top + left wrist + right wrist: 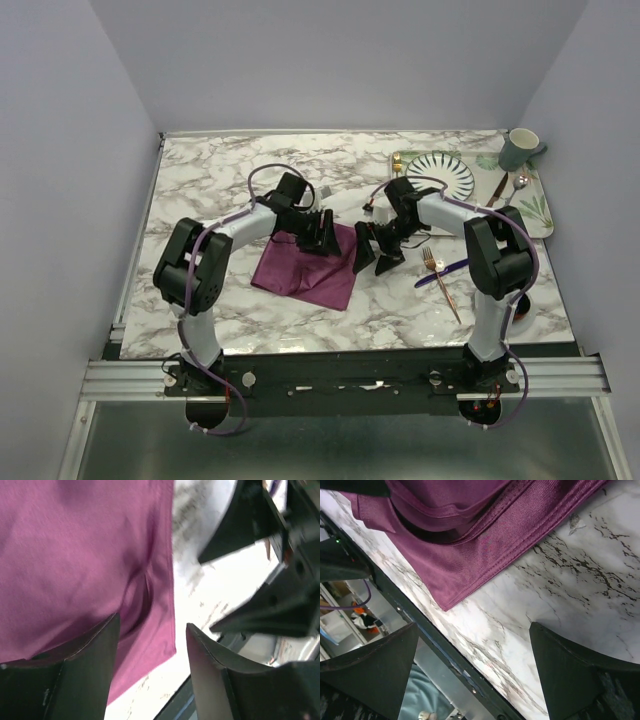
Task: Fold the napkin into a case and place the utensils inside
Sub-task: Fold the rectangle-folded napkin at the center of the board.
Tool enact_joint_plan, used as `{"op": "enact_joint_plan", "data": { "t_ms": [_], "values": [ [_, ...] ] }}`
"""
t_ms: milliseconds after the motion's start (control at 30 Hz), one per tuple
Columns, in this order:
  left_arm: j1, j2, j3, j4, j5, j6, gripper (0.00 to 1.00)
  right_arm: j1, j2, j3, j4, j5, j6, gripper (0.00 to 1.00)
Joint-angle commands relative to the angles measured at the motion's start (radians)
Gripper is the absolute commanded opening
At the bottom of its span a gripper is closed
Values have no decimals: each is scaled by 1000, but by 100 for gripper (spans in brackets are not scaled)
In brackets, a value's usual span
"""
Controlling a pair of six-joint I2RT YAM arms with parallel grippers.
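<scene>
The left end effector (pixel 152 622) is standing spread, its two dark fingers apart and pinching nothing. It is hovering low over the right-hand edge of the napkin (pixel 300 272), and the plum cloth is lying flat beneath and between the fingers. The right end effector (pixel 474 627) is gaping wide just beside the left one, with only bare marble desk (pixel 220 190) showing between its fingers. The napkin's near corner is sitting just beyond the right end effector's fingertips.

The napkin is lying folded in layers, nearly as wide as long, so its long axis is hard to tell. It is sitting slightly askew to the desk edges.

To the outer side of the right end effector, the copper fork (pixel 447 293) is pointing its tines toward the far edge. The dark blue knife (pixel 455 268) is lying across it, running roughly left to right.

The left arm (pixel 215 255) and the right arm (pixel 495 250) are both bending at raised elbows and angling inward, wrists meeting mid-desk.
</scene>
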Motion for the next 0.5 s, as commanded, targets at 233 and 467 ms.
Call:
{"op": "enact_joint_plan", "data": {
  "t_ms": [233, 467],
  "values": [
    [234, -255, -116, -233, -18, 411, 59, 2, -33, 217, -16, 117, -99, 89],
    [242, -221, -139, -341, -122, 538, 49, 3, 108, 379, 41, 192, -79, 82]
  ]
}}
